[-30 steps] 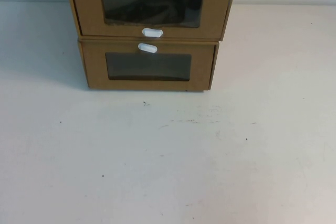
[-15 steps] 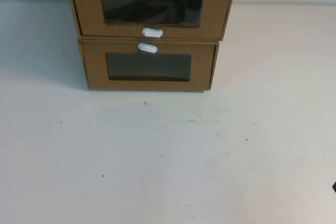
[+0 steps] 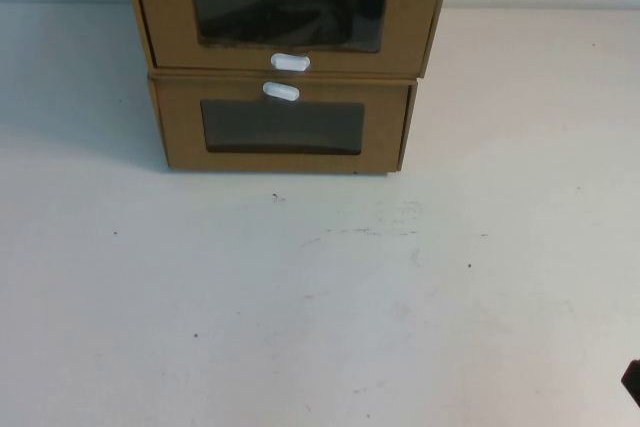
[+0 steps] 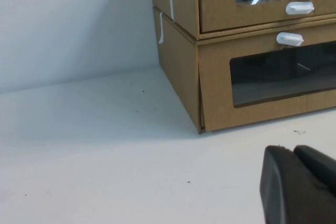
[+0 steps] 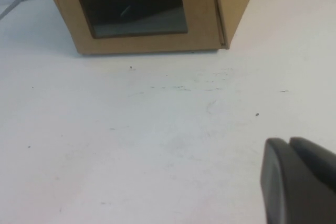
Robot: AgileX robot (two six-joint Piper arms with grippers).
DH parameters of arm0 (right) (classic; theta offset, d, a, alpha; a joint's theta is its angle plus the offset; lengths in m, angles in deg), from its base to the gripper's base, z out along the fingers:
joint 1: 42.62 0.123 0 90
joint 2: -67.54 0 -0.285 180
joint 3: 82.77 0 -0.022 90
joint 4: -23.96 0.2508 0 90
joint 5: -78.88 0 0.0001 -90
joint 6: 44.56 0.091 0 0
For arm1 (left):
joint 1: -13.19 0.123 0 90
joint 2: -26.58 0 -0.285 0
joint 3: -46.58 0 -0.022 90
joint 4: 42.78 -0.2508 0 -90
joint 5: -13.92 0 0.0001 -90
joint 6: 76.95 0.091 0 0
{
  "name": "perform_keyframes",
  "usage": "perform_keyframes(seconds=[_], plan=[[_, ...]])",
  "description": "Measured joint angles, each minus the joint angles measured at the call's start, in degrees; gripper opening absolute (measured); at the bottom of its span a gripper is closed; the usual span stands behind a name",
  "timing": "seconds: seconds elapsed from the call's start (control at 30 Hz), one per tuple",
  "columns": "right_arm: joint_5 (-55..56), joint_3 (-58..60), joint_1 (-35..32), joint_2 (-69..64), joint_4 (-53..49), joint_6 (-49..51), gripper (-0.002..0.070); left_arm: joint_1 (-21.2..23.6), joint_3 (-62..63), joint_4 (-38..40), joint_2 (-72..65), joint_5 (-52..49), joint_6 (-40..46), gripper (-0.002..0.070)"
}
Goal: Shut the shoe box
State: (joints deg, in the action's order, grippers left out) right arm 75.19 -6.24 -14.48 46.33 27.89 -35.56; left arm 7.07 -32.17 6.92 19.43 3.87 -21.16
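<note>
Basically two stacked boxes at top centre of the high view: shoe box (image 3: 287, 9) up top, sitting on the lower box (image 3: 283, 125). Right gripper (image 3: 632, 380) barely peeking in at bottom right, left gripper (image 4: 299, 182) low over the table (image 3: 320, 297). Can't tell jaws on either.

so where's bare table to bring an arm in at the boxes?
Bare table runs from the lower box to the near edge, plus strips on both sides of the stack. Shoe box sits on top. Right gripper is at the near right edge; left gripper faces the stack's left corner.
</note>
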Motion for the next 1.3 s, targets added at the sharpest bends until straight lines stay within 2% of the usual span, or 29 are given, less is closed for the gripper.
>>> perform_keyframes(seconds=[0.27,0.5,0.6,0.87,1.3], plan=[[-1.5,0.0,-1.4,1.8,-2.3,-1.7,-0.0011,0.0,0.0,0.0,0.0,0.0,0.0,-0.0005],[-2.8,2.1,-16.7,9.3,-2.8,-2.2,-0.0011,0.0,0.0,0.1,0.0,0.0,0.0,-0.0005],[-5.8,2.3,-20.6,12.7,-3.1,-2.2,-0.0011,0.0,0.0,0.1,0.0,0.0,0.0,-0.0005],[-15.8,2.3,-21.6,13.9,-7.0,-2.4,-0.0012,0.0,0.0,0.1,0.0,0.0,0.0,-0.0005],[-16.4,2.3,-21.6,13.9,-7.1,-2.4,-0.0012,0.0,0.0,0.1,0.0,0.0,0.0,-0.0005]])
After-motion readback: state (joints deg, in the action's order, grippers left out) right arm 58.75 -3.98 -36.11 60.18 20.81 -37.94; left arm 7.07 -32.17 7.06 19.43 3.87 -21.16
